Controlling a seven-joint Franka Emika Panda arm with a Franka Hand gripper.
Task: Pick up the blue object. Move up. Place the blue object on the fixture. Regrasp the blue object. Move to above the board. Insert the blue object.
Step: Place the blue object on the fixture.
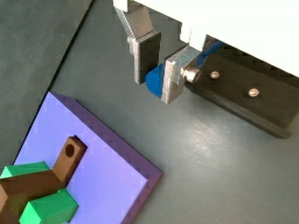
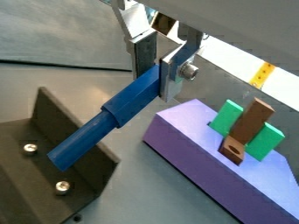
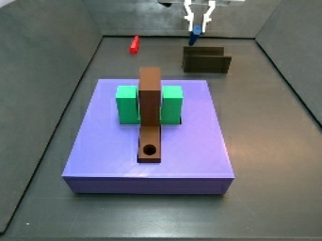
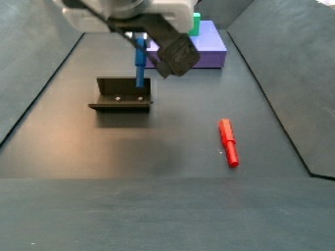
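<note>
In a side view the red peg [image 3: 135, 44] lies on the floor at far left, well apart from everything, with the purple board [image 3: 189, 151], its green block [image 3: 127, 104] and its brown bar [image 3: 150, 113] nearer the middle. To the right, the end effector [image 3: 198, 21] hangs above the fixture [image 3: 206, 61], clamped on the upper end of the blue object [image 2: 117, 118], whose lower end is not yet in the fixture's slot.

**Layout: peg at fixture, board apart**

Gripper [image 2: 166, 54] above the fixture [image 3: 205, 60]; peg [image 2: 111, 118] between its fingers [image 2: 145, 59], lower end not yet on the fixture. Board [image 3: 151, 139] nearby carries block [image 3: 127, 104] and bar [image 3: 150, 113]. Second peg [image 4: 229, 141] lies apart on the floor.
</note>
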